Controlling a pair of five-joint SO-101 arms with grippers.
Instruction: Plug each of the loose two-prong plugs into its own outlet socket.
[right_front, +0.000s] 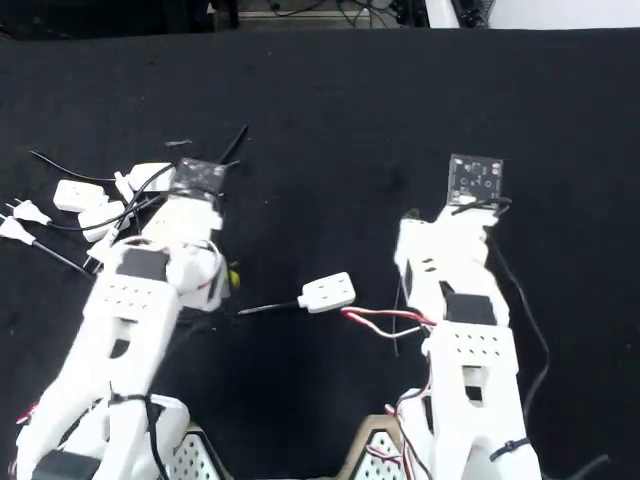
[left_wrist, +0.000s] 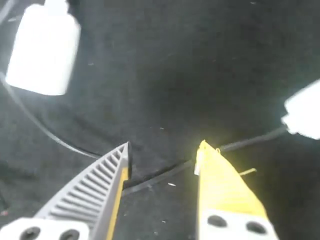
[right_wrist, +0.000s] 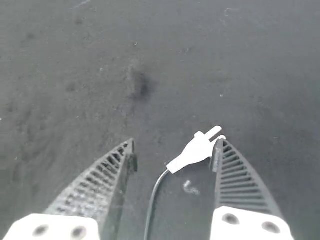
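The right gripper (right_wrist: 174, 143) is hanging low over the black worktop (right_wrist: 150, 60), its jaws standing wide apart and gripping nothing. A white two-prong plug (right_wrist: 196, 149) is lying on the cloth between them, in the lower middle of the right wrist view. It is sitting close against the inner edge of the finger on the right of the frame, though I cannot tell if the two are touching. Its prongs are pointing toward the upper right, and its plug cord (right_wrist: 154, 200) is trailing down to the bottom edge.

The left gripper (left_wrist: 162, 150) is likewise holding its jaws wide open with nothing between them. The grey ribbed finger (left_wrist: 95, 190) is showing at lower left and the yellow finger (left_wrist: 222, 190) at lower right. A thin black cable (left_wrist: 160, 177) is running across the cloth just past the two tips. It is climbing toward a white block (left_wrist: 305, 115) at the right edge, which is too blurred to tell plug from socket. A white outlet socket (left_wrist: 45, 50) is lying in the upper left corner, well apart from the jaws.

In the high view, the left arm (right_front: 120, 320) is occupying the lower left. Its wrist is sitting beside a cluster of white sockets (right_front: 78, 193) and loose plugs (right_front: 28, 212) tangled with black cords at centre left. A single socket (right_front: 328, 292) is lying in the middle of the frame between the two arms, and the right arm (right_front: 465, 330) is standing at lower right.
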